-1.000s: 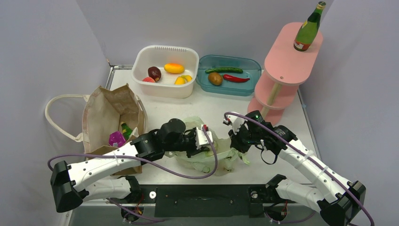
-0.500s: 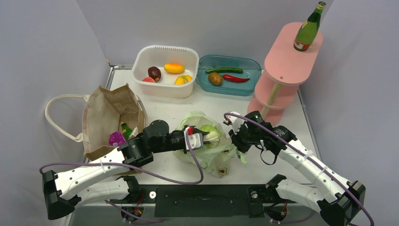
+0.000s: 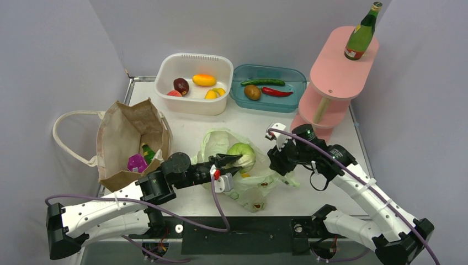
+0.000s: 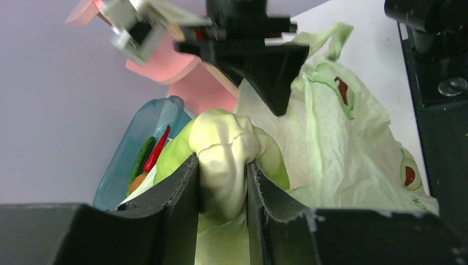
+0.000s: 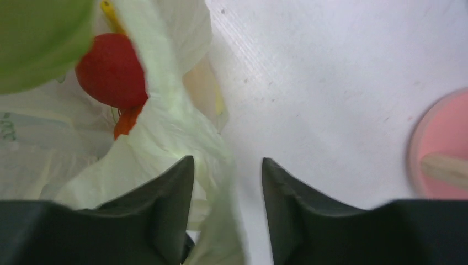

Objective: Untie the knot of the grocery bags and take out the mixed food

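Only right-wrist view: red fruit [image 5: 110, 72]

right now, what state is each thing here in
plastic bag: untied, mouth open, slumped
cabbage: gripped at the plastic bag's mouth
left pincer: shut on cabbage
right pincer: open, at the plastic bag's edge
paper bag: upright, open
green bottle: upright on top of pink stand
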`<state>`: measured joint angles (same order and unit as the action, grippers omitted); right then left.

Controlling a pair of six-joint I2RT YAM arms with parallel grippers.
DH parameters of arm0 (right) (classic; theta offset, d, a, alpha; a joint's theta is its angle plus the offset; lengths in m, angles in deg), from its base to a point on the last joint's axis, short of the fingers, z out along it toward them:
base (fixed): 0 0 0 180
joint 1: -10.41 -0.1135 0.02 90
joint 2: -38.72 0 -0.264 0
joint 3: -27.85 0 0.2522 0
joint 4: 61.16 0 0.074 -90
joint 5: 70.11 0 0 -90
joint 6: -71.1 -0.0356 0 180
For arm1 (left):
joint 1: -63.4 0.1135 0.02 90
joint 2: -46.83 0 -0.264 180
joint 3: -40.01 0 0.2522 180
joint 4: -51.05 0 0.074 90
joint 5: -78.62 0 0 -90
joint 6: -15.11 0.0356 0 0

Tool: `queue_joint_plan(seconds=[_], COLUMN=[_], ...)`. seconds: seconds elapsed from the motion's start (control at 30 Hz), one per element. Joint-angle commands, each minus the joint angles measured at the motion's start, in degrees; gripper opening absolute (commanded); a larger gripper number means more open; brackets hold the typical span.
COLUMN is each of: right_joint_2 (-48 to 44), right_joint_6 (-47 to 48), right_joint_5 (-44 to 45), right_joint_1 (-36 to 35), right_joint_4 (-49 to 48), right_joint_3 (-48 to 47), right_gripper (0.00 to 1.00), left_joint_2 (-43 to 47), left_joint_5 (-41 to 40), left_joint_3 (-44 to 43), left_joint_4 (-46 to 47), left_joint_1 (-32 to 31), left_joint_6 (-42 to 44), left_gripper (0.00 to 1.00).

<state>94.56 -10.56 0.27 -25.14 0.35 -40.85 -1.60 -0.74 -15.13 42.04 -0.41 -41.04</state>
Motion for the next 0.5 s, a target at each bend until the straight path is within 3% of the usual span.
queue_joint_plan(seconds=[0.0,0.1,0.27,0.47], right_joint_2=[-4.60,-7.66,-10.73,-9.53], right_joint_6=[1.10,1.62,5.18,11.73], right_joint_5=[-3.94,-7.09,-10.39,-3.09], right_joint_1=[0.44,0.36,-2.24,-16.47], right_joint_4=[-0.30,-0.29,-2.76,-9.42], right_joint_3=[-6.32,-8.47,-10.62,-9.05], right_gripper=[0.52,0.66,0.71,0.74], left_joint_2=[1.33,1.96,2.60,3.14], left_joint_5=[-2.67,-1.55,0.30,2.36], left_joint_3=[0.84,2.47,3.32,3.61], left_joint_4=[6.23,6.47,6.31,6.01], left_joint_1=[-0.52,-0.52,-0.52,-0.57], left_joint_6=[3.33,4.79,6.58,9.07], left_gripper=[0.00,0.00,0.00,0.00])
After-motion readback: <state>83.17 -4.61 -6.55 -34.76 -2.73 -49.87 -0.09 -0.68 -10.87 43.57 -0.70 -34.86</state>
